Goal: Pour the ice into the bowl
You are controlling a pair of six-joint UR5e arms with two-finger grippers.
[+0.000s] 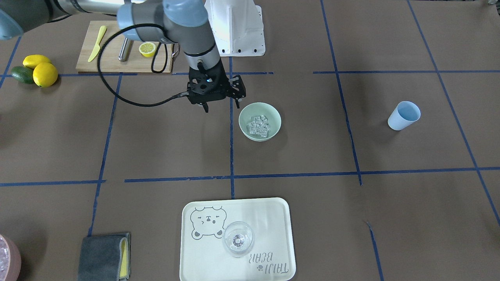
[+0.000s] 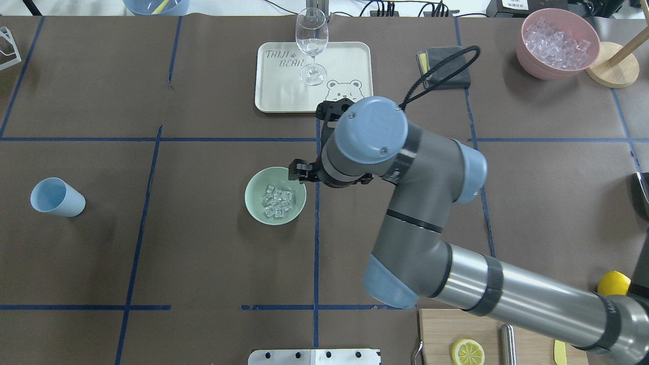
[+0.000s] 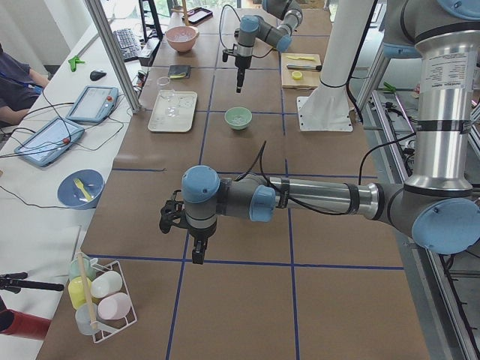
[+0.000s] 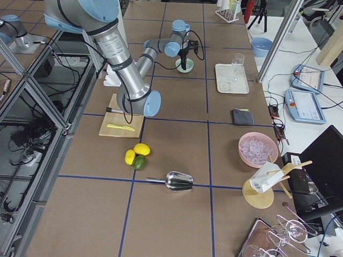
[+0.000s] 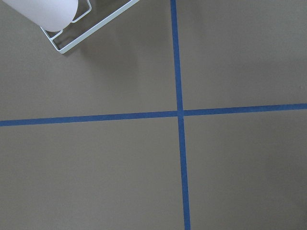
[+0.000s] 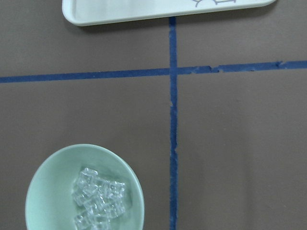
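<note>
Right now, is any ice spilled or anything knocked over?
No, nothing stands out. The ice sits all inside the bowl, none on the table around it, and the glass stands upright on its tray.

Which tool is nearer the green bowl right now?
Right. The right tool hangs just beside the bowl; the left tool is far off, near the wire rack.

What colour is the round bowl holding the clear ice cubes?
The round glossy bowl is pale mint green, clearest in the right wrist-mounted view.
</note>
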